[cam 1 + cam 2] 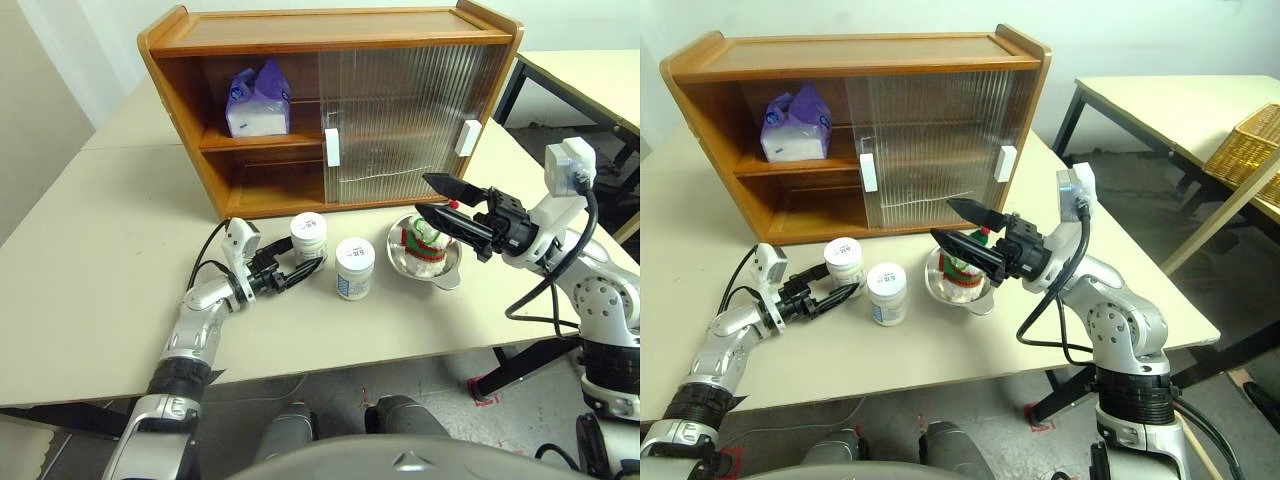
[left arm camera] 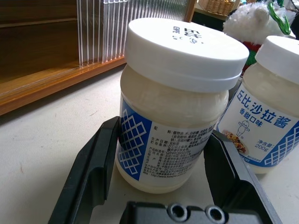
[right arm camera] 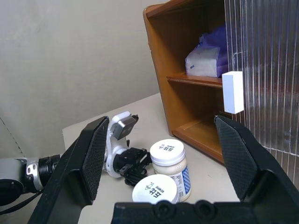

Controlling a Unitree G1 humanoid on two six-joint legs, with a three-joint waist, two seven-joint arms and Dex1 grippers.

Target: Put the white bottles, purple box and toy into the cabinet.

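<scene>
White bottle (image 1: 308, 237) upright near table middle, just before cabinet (image 1: 330, 100), between fingers of left gripper (image 1: 296, 270), not yet clamped. Second bottle (image 1: 354, 267) beside. Right gripper (image 1: 440, 203) wide, empty, above toy (image 1: 424, 240).

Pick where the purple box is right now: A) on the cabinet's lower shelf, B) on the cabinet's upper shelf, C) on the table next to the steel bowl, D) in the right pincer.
B: the purple box sits on the upper shelf at the open left end of the cabinet; the lower shelf below it is bare and the right pincer holds nothing.
</scene>
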